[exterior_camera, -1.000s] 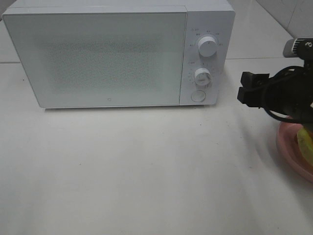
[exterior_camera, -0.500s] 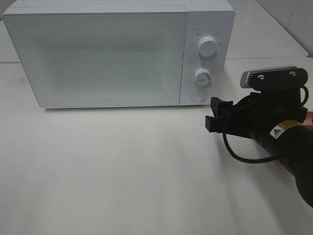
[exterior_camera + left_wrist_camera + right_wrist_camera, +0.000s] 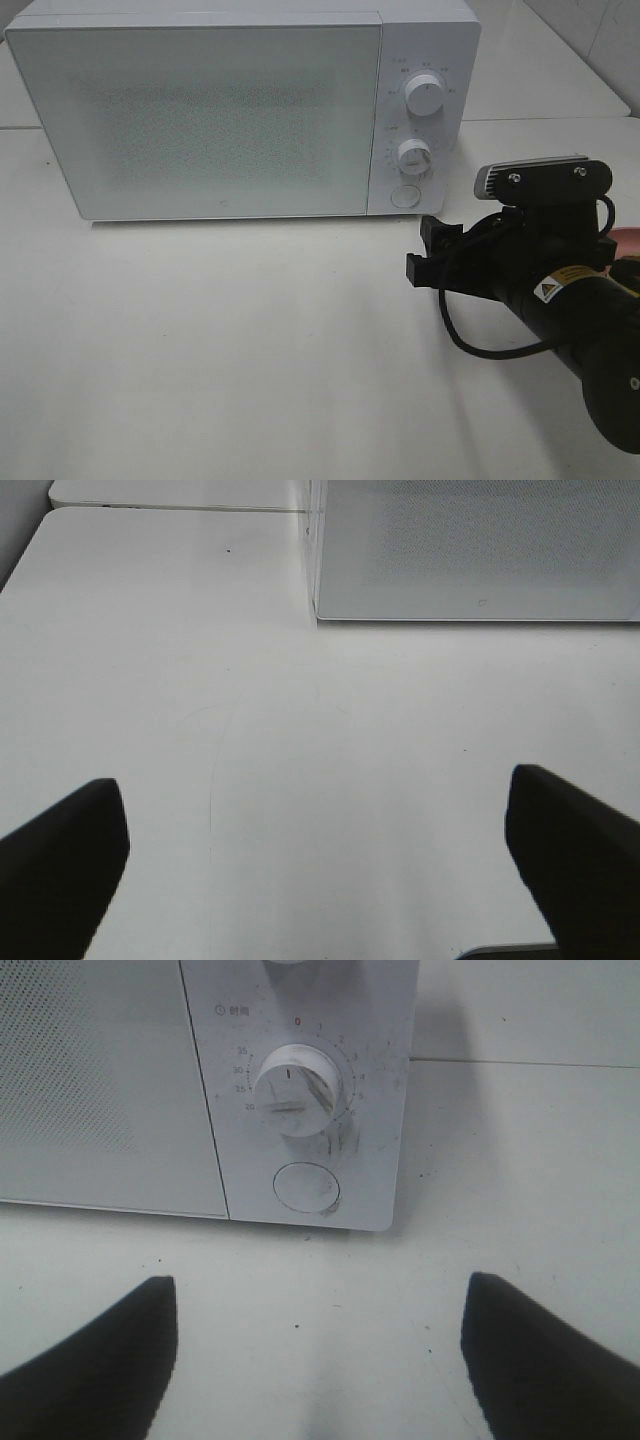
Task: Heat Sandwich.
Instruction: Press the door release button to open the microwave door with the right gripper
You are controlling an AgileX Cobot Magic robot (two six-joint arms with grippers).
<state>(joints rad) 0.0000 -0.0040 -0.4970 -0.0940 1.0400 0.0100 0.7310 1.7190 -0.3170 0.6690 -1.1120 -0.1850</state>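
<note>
Nowhere do we see the sandwich itself. In the high view only a sliver of the pink plate peeps out at the right edge of the frame, behind the black right arm, and whatever lies on it is hidden. Ahead of that arm, right of centre, the right pincer hangs with its jaws set wide and nothing between them. It points toward the control panel of the white microwave, which fills the upper part of the frame. The right wrist camera looks straight at the timer knob and, below it, the round button, likely the door release, which is near the fingertips but apart from them. The microwave's door is shut. The left pincer is out of the high view. Its own camera shows both jaws spread wide over the white surface, gripping nothing, with the microwave's lower corner ahead. We judge the job barely begun: opening the door looks to be the step in hand, while lifting the sandwich in, closing up and setting the timer all remain.
</note>
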